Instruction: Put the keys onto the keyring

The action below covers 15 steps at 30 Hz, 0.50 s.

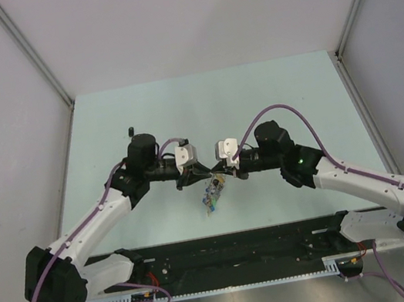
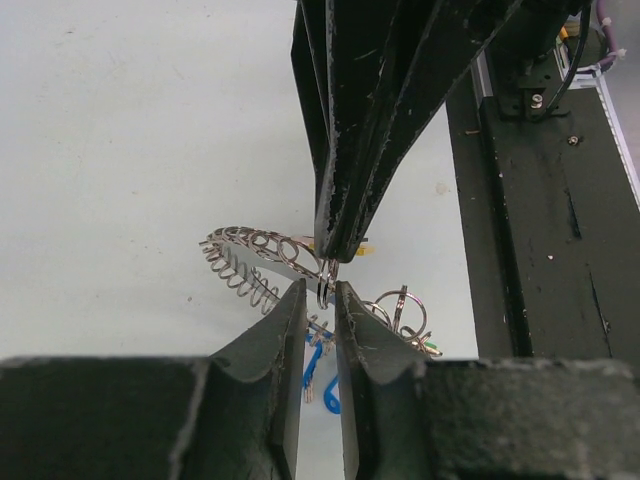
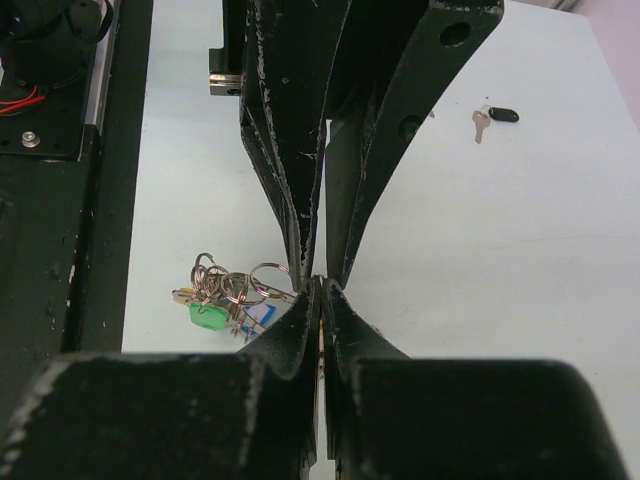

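The keyring (image 1: 212, 190) hangs above the table between the arms, a silvery ring fringed with small rings and blue and green tags; it also shows in the left wrist view (image 2: 248, 250) and the right wrist view (image 3: 226, 296). My right gripper (image 3: 320, 288) is shut just above it on a thin key with a yellow head (image 2: 362, 250). A small split ring (image 2: 324, 286) hangs at its tips. My left gripper (image 2: 320, 292) faces it tip to tip, jaws narrowly apart around that small ring. The black key (image 3: 495, 117) lies apart on the table. The red key is out of view.
Both grippers meet over the middle of the pale green table (image 1: 105, 137). A black rail (image 1: 235, 251) with cables runs along the near edge. Grey walls enclose the table on three sides.
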{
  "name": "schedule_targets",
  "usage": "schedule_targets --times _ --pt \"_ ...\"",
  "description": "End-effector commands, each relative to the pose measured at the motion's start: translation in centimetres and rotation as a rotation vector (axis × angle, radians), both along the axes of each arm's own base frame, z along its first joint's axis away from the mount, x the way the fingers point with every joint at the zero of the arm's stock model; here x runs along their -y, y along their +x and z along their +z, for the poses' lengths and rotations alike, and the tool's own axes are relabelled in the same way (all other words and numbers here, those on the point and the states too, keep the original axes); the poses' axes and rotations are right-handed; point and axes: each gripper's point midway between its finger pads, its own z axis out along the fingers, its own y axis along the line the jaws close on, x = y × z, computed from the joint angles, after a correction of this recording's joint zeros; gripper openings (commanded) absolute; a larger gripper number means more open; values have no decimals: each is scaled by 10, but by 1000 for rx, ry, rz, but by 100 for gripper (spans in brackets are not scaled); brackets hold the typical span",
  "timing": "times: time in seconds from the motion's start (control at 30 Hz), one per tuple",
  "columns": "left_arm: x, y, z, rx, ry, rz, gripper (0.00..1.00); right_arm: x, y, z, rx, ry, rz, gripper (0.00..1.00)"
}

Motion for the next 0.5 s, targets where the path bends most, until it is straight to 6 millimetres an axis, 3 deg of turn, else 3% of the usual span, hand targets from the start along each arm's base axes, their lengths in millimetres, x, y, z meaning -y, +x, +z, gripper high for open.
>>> schedule_targets --times 0.0,0.33,0.47 --pt "4 1 18 37 -27 -27 21 -3 -3 33 85 82 22 0" --pt "9 -4 20 21 -41 -49 19 -6 -3 33 86 84 28 0" --pt "10 -5 18 11 -37 -52 9 -5 -3 32 85 81 24 0"
